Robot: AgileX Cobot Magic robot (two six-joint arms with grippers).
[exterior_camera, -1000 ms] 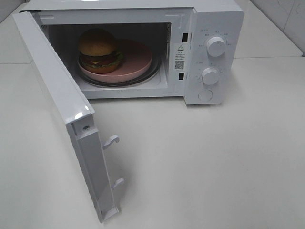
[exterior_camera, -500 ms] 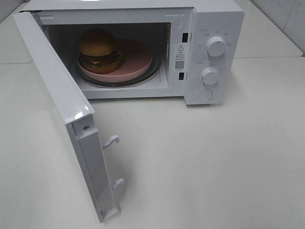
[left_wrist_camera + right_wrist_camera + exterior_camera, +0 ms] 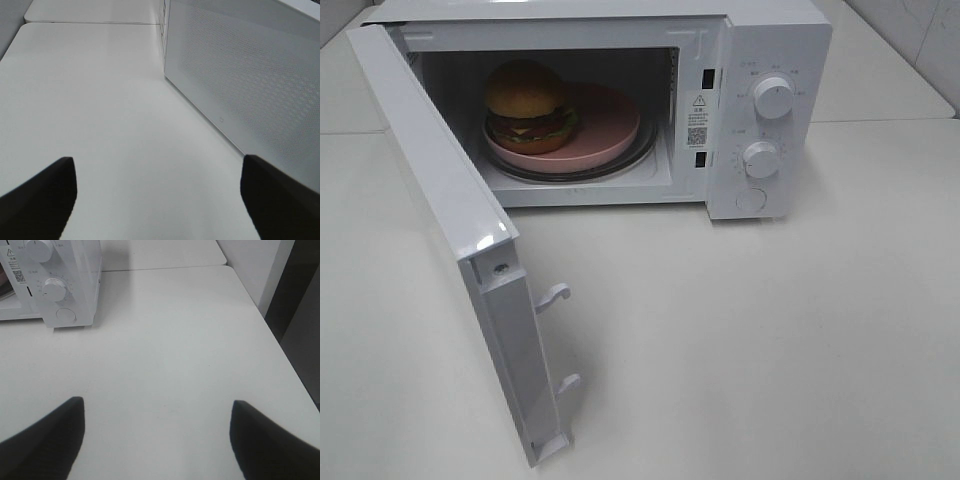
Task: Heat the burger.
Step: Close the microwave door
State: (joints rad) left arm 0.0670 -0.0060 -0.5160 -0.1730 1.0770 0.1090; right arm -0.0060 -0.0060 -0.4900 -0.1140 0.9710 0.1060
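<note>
- The burger (image 3: 527,105), with a glossy brown bun over lettuce, cheese, tomato and patty, stands upright inside the oven cavity, on the left part of the pink plate (image 3: 610,125).
- The plate rests on a glass turntable (image 3: 582,173), whose rim shows just below and beside it.
- The white microwave (image 3: 775,40) sits at the far side of the pale table (image 3: 770,340), its cavity facing the camera.
- The door (image 3: 440,200) is swung wide open on its left hinge and reaches toward the camera. Two latch hooks, the upper hook (image 3: 553,295) and the lower hook (image 3: 567,382), project from its free edge.
- The control panel lies to the right of the cavity and carries an upper knob (image 3: 773,98), a lower knob (image 3: 760,158) and a round button (image 3: 751,199). A warning label (image 3: 698,102) is fixed on the frame beside the opening.
- The left gripper (image 3: 157,167) has its jaws spread wide and grips nothing. It hangs over bare table, with the door's perforated outer face just beside it. It is out of the high view.
- The right gripper (image 3: 157,405) also has its jaws spread wide and empty, over bare table. It is well apart from the control panel, which its wrist view shows ahead of it. It too is out of the high view.
</note>
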